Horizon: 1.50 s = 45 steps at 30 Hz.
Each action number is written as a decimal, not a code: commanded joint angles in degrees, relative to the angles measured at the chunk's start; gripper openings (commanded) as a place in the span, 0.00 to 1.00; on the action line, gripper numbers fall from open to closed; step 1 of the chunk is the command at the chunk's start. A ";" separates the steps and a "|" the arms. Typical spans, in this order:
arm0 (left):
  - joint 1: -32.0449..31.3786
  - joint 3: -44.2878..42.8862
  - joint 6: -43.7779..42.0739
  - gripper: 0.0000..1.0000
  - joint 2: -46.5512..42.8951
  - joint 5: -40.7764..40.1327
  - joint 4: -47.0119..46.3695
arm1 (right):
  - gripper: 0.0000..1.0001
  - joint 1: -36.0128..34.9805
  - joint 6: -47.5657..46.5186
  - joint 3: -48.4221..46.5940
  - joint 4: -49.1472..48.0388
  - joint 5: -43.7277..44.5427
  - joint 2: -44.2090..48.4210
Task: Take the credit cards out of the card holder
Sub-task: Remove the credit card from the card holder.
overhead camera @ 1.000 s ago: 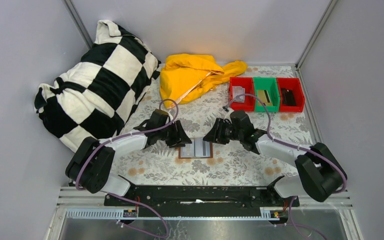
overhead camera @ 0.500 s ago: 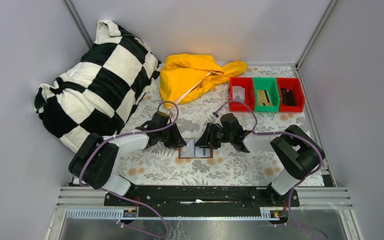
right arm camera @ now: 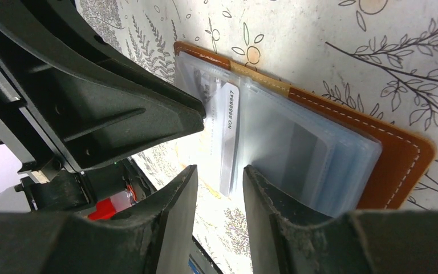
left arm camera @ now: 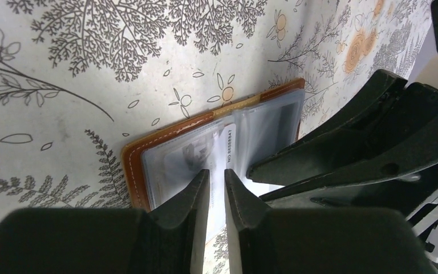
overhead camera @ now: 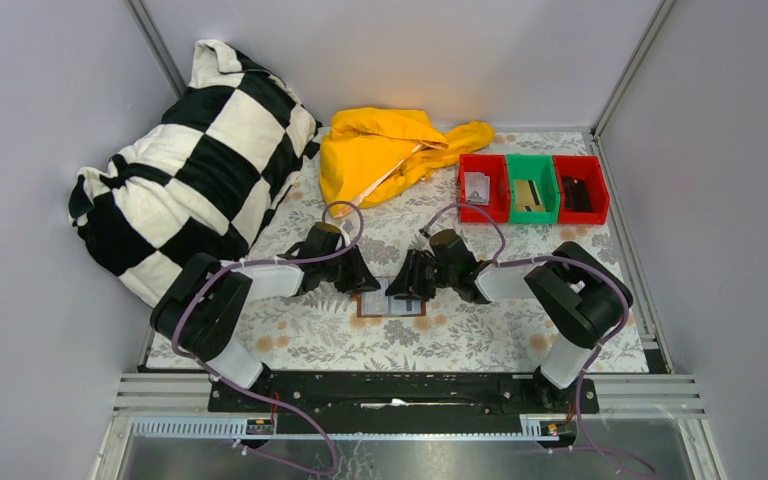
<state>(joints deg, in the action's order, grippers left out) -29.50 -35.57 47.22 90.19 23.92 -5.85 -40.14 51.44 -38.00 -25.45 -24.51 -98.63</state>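
The brown card holder (overhead camera: 391,309) lies open on the floral cloth, its clear grey-blue sleeves facing up. Its brown rim shows in the left wrist view (left arm camera: 131,171) and in the right wrist view (right arm camera: 402,165). A pale card printed with a number (right arm camera: 230,114) sits in the sleeves at the fold and also shows in the left wrist view (left arm camera: 230,145). My left gripper (left arm camera: 215,177) is over the holder's left half, jaws closed to a thin slit with nothing between them. My right gripper (right arm camera: 219,171) is slightly open over the fold, facing the left one. From above, the left gripper (overhead camera: 364,285) and the right gripper (overhead camera: 398,290) nearly meet.
A black-and-white checkered pillow (overhead camera: 190,160) fills the back left. A yellow cloth (overhead camera: 390,150) lies at the back centre. A red bin (overhead camera: 482,187), a green bin (overhead camera: 531,187) and another red bin (overhead camera: 580,187) stand at the back right. Grey walls close in the sides.
My right gripper has moved down and slightly left to over the holder's middle. My left gripper has stayed at the holder's left half. The holder has not shifted.
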 commanded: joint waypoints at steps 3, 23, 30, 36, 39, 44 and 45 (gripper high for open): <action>0.05 2.85 -1.83 0.21 0.62 -3.92 3.95 | 0.43 -0.47 -0.14 1.04 1.71 4.16 -1.92; -0.61 -1.04 -7.05 0.30 -11.54 -13.78 19.65 | 0.42 -0.49 4.06 4.71 -5.78 2.45 -4.88; -1.21 -1.78 -7.16 0.34 -16.59 -5.03 13.33 | 0.42 -0.51 5.32 5.84 -8.79 1.67 -6.32; -1.60 -4.13 -7.85 0.31 -9.72 -5.34 14.09 | 0.42 -0.47 5.81 6.96 -10.20 1.86 -6.97; -1.62 -3.83 -7.64 0.31 -8.54 -5.78 12.41 | 0.42 -0.47 5.82 6.98 -10.33 1.64 -7.33; -1.62 -4.27 -7.67 0.31 -4.75 -7.19 12.15 | 0.42 -0.47 5.72 6.59 -10.22 1.40 -7.81; -1.62 -4.25 -7.59 0.30 -4.05 -6.94 11.97 | 0.42 -0.49 5.76 6.56 -10.15 1.40 -7.91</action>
<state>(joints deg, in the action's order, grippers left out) -30.96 -37.91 40.34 83.94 17.30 8.67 -40.18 59.07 -33.08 -42.30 -25.39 -103.70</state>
